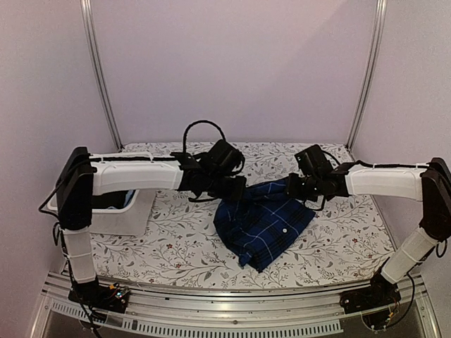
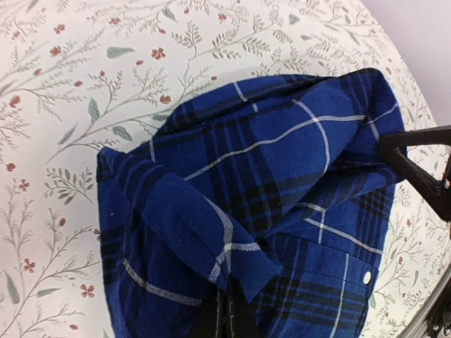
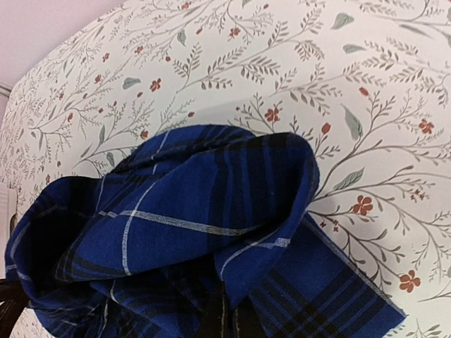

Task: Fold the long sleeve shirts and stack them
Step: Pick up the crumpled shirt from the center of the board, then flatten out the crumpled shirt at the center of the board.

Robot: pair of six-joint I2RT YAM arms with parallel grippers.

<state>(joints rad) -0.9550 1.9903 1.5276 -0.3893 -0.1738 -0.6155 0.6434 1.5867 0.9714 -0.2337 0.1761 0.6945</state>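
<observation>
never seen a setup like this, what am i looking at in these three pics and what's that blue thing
Two robot arms are bolted at the near edge of a table with a floral cover. The wide picture comes from a fixed camera above and behind them; the close-ups come from a camera on each wrist. The blue thing is a navy plaid shirt, crumpled in the middle. The left end effector and the right end effector, two-finger pinchers, are each shut on a fold of its cloth. A white bin sits at the left.
</observation>
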